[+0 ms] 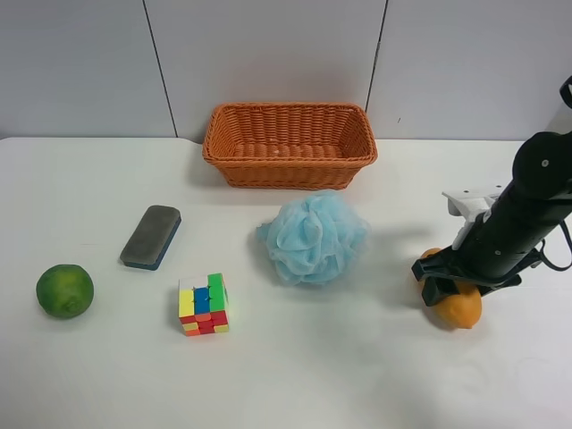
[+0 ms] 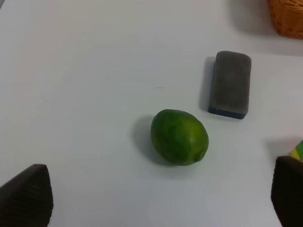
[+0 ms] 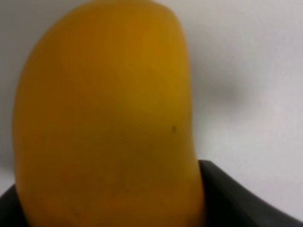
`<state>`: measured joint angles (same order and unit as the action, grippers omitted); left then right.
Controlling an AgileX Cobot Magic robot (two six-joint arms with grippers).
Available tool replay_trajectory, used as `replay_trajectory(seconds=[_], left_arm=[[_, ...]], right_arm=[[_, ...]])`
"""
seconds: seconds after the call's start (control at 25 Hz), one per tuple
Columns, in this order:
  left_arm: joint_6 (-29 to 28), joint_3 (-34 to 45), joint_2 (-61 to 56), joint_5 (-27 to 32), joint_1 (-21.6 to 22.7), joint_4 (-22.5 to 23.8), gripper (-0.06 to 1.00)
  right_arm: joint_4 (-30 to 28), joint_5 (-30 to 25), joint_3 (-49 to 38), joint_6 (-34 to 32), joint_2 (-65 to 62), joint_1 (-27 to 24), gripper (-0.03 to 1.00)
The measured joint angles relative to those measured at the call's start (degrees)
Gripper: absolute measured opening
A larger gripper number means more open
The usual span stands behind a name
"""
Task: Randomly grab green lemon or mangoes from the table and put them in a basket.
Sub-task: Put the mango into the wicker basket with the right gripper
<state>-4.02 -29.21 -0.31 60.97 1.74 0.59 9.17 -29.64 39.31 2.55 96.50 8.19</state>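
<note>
The orange-yellow mango (image 1: 459,309) lies on the white table (image 1: 357,375) at the exterior high view's right. My right gripper (image 1: 447,290) straddles it, and in the right wrist view the mango (image 3: 104,118) fills the frame with a dark finger (image 3: 232,198) pressed against each side. The green lemon (image 1: 64,290) sits at the far left of the table. In the left wrist view the lemon (image 2: 180,137) lies ahead of my open, empty left gripper (image 2: 158,189). The wicker basket (image 1: 289,170) stands empty at the back.
A grey eraser block (image 1: 151,236) lies right of the lemon, also in the left wrist view (image 2: 230,83). A colourful puzzle cube (image 1: 203,305) and a blue mesh bath sponge (image 1: 313,237) sit mid-table in front of the basket. The left arm is outside the exterior view.
</note>
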Motion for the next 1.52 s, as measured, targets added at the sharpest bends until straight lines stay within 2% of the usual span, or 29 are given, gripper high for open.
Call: replay_trajectory(seconds=[0.2,0.52,0.64,0.8,1.04,1.24,1.36,1.52], left_arm=[[0.0,0.0,0.0,0.0,0.0,0.0,0.9],[0.0,0.0,0.0,0.0,0.0,0.0,0.9],[0.0,0.0,0.0,0.0,0.0,0.0,0.9],[0.0,0.0,0.0,0.0,0.0,0.0,0.9],[0.0,0.0,0.0,0.0,0.0,0.0,0.9],[0.0,0.0,0.0,0.0,0.0,0.0,0.9],[0.0,0.0,0.0,0.0,0.0,0.0,0.9],[0.0,0.0,0.0,0.0,0.0,0.0,0.9]], right_arm=[[0.98,0.09,1.45,0.05,-6.67,2.83,0.64],[1.57,-0.28,17.29,0.1,-9.49,8.8,0.64],[1.57,4.93,22.02,0.1,-6.39,9.02,0.64],[1.57,15.29,25.55,0.1,0.19,9.02,0.64],[1.57,31.64,27.17,0.1,9.53,9.02,0.64],[1.57,42.98,27.17,0.1,14.99,9.02,0.64],[1.57,47.3,27.24,0.1,17.39,9.02,0.64],[1.57,49.41,27.49,0.1,20.17,9.02,0.64]])
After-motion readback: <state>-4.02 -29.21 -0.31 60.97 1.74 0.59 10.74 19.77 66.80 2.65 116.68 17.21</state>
